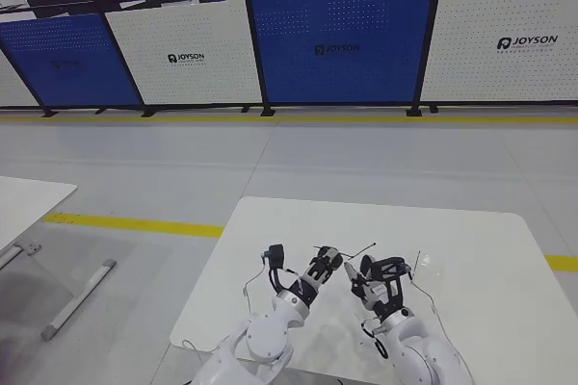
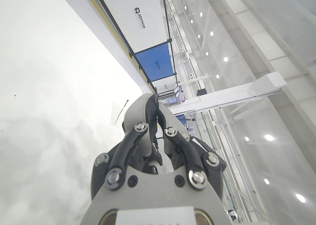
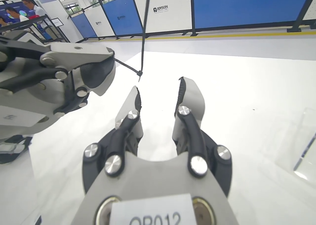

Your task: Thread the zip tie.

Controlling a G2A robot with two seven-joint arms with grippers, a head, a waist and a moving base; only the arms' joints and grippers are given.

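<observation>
Left gripper (image 2: 156, 99) is pinching the zip tie (image 3: 144, 21) tight over the middle of the table. The tip seems to be poking through its head (image 3: 140, 73). Right gripper (image 3: 159, 83) is sitting partly open, empty, so pulling through is left.

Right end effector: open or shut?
Open: right end effector fingertips stand apart, bare table between them; zip tie sits in left end effector.
</observation>
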